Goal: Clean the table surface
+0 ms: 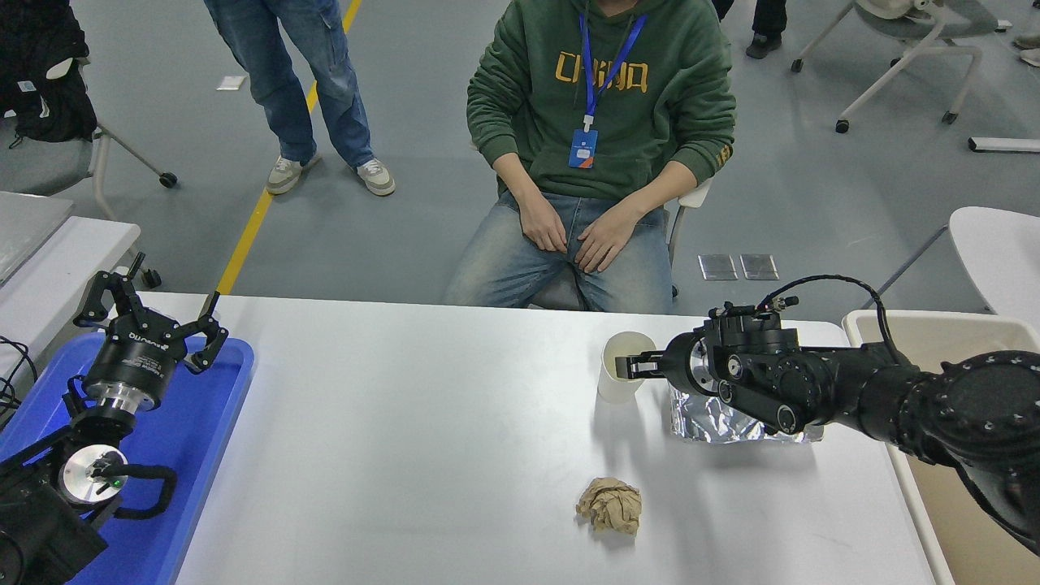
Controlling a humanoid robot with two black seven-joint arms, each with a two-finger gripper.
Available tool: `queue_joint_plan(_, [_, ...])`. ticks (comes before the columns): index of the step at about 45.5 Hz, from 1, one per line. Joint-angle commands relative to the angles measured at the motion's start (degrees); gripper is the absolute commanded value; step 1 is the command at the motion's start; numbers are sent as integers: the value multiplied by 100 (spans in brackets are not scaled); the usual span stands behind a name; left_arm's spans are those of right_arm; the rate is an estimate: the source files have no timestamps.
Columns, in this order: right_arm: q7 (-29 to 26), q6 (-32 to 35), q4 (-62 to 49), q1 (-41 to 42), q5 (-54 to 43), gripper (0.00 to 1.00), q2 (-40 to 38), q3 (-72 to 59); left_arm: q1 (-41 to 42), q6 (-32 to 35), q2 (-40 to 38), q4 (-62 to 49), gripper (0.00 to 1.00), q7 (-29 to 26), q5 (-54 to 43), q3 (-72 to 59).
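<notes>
Tabletop (pixel 422 422): crumpled paper ball (pixel 609 505) at 6 o'clock of paper cup (pixel 621 367); foil sheet (pixel 731 418) at 3. Right end effector (pixel 630 366) grips the cup's rim. Left end effector (pixel 150 313), fingers spread wide, parked over blue tray (pixel 219 455).

right gripper (pixel 630 366) at paper cup (pixel 621 367) rim | crumpled paper (pixel 610 504) nearer (foil (pixel 735 416) beside)

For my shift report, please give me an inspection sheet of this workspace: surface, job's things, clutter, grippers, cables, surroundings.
Surface: white table surface, no spills seen.
Job's things: paper cup upright; crumpled brown paper ball near front edge; crumpled foil under the right arm.
Clutter: nothing seen beyond these.
Grippers: right gripper at the cup's rim, grip unclear; left gripper open, parked over blue tray.
Cables: black cable looped above right wrist.
Surroundings: beige bin at right; seated person at far side.
</notes>
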Motion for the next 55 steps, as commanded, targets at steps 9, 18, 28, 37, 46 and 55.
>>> queue_joint_plan(9, [-208, 249, 30, 155, 267, 0, -112, 315, 0, 0, 1, 0, 100, 0, 0, 0])
queue_joint_plan(18, [-190, 240, 513, 261, 514, 0, -955, 631, 0, 0, 1, 0, 100, 0, 0, 0])
queue_joint_plan(28, [-181, 240, 1839, 507, 505, 0, -2422, 948, 0, 0, 1, 0, 100, 0, 0, 0])
queue_joint_plan(37, [-181, 249, 3167, 1025, 426, 0, -3846, 948, 0, 0, 1, 0, 100, 0, 0, 0])
queue_joint_plan(46, [-181, 1047, 4257, 2087, 303, 0, -5717, 948, 0, 0, 1, 0, 100, 0, 0, 0])
queue_joint_plan(55, [-181, 2278, 4372, 3327, 206, 0, -6809, 948, 0, 0, 1, 0, 100, 0, 0, 0])
